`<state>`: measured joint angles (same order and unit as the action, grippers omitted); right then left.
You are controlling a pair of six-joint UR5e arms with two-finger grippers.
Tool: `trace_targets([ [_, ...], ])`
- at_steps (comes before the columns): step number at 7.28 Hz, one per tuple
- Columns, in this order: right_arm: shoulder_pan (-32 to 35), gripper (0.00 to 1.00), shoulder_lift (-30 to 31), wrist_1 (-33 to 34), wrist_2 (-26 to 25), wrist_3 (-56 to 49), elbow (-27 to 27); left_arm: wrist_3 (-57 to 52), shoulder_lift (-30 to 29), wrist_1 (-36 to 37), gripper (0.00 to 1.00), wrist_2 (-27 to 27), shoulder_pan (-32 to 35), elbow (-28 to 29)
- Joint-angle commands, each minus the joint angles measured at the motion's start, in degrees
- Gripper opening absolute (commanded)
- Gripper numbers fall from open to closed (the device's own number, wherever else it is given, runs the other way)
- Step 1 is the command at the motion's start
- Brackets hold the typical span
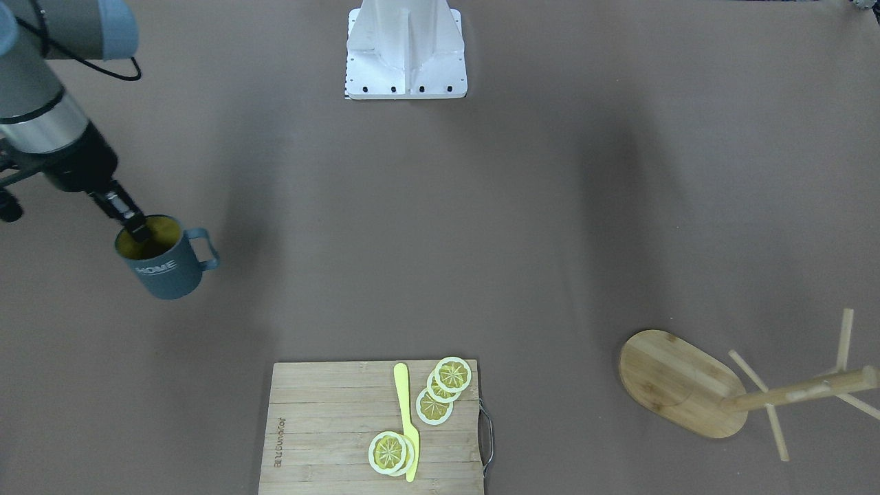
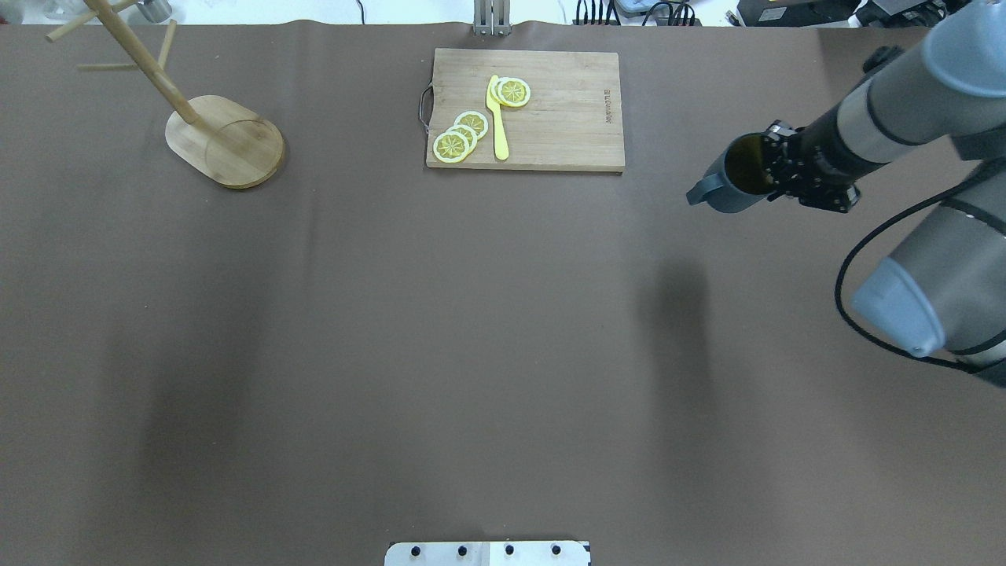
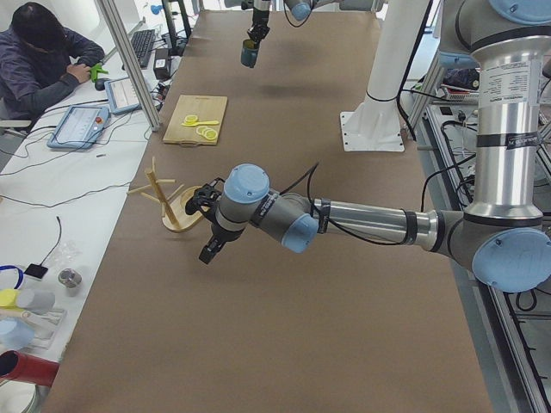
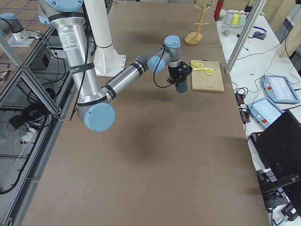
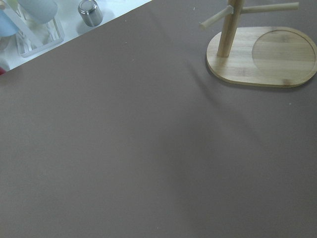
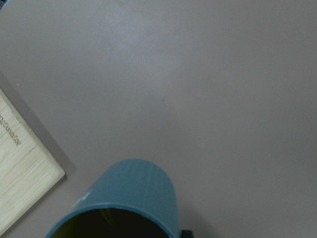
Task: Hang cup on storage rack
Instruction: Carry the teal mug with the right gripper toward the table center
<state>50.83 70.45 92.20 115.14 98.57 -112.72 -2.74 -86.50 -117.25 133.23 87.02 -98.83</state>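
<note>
The cup [image 4: 182, 87] is held, apparently by its rim, in the right tool [image 4: 179, 78] near the board [image 4: 210, 81]; the rack [image 4: 196, 31] is seen well apart.

You're in a robotics lab: teach pendants [image 4: 278, 88], a white pedestal [image 4: 101, 42] and aluminium framing [image 3: 129, 62] (cables [image 4: 28, 117] trailing) flank your counter [image 4: 141, 155].

Brown table [image 2: 503, 354], storage rack [image 2: 236, 153], cutting board [image 2: 566, 126] on it

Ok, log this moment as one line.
right gripper: shut on cup rim, cup above table | left gripper: by rack, state unclear | rack: bare
</note>
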Motion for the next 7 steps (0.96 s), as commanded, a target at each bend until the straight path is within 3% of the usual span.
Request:
trace_targets([
  [1,-9.93,0.00,-9.07,8.77,-5.96,12.90,-0.04,0.01,-0.24,0.00,0.99,-0.07,-0.01,0.65],
  [3,-15.04,0.00,-15.21,11.59,-8.52,22.67,2.31,0.10,-0.60,0.00,0.99,-0.16,-0.01,0.92],
  [7,-23.48,0.04,-30.42,11.34,-14.76,37.28,19.07,0.01,-0.16,0.00,0.99,-0.07,-0.01,1.00],
])
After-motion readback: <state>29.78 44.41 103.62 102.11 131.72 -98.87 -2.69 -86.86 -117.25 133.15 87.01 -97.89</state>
